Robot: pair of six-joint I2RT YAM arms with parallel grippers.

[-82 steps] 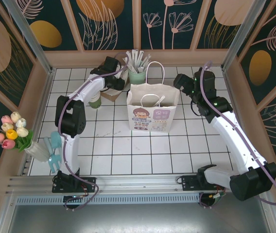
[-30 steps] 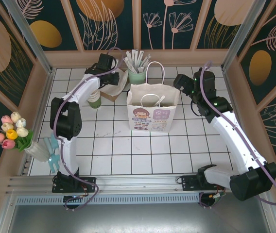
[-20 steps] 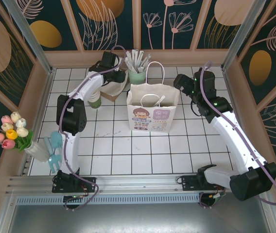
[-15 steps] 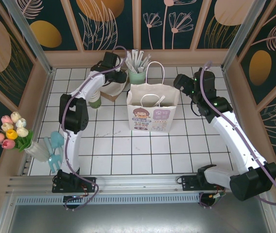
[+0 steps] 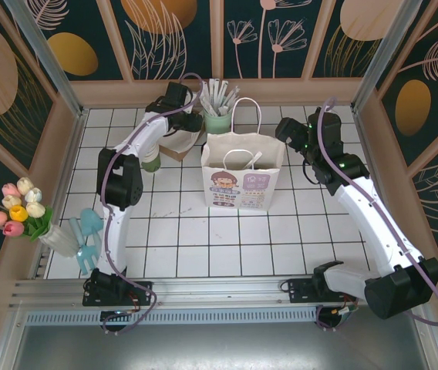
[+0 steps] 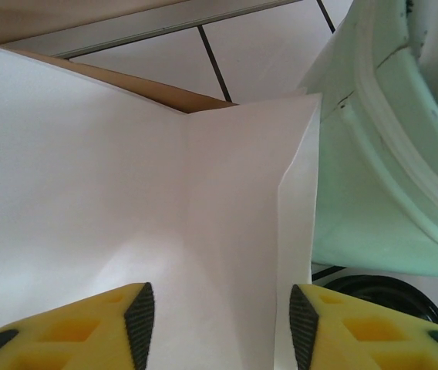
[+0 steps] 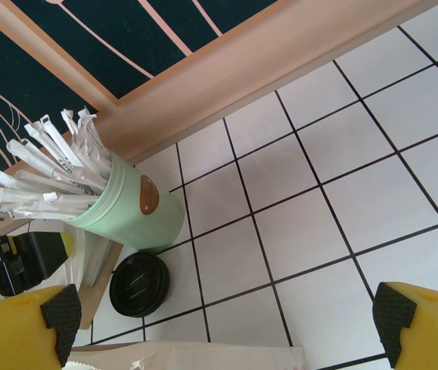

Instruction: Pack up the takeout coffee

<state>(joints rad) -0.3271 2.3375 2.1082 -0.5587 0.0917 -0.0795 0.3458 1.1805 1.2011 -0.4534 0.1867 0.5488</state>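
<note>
Jaws parted, empty, on left gripper (image 6: pixel 220 324) and right gripper (image 7: pixel 225 316), the left low over white folded paper (image 6: pixel 126 177) while the round black plastic lid (image 7: pixel 139 284) lies beside the mint green holder (image 7: pixel 134 212), so closing here could snatch paper!

You look down on a counter (image 5: pixel 203 247) of square white tiles with dark grout lines. A pale wooden skirting (image 5: pixel 281 91) runs along its far edge and continues down both sides. Above the skirting, the back wall (image 5: pixel 180 38), left wall (image 5: pixel 3 85) and right wall (image 5: pixel 427 100) are dark teal panels. They are printed with pale leaf and flower outlines and gold ovals (image 5: pixel 72 52), and are split by wooden battens. Note the aluminium left post (image 5: pixel 45 58) and right post (image 5: pixel 386 54) at the far corners. An aluminium rail (image 5: pixel 219 291) bounds the near edge, with a grey metal surface (image 5: pixel 219 347) below it. Lighting is even, and shadows are soft.
</note>
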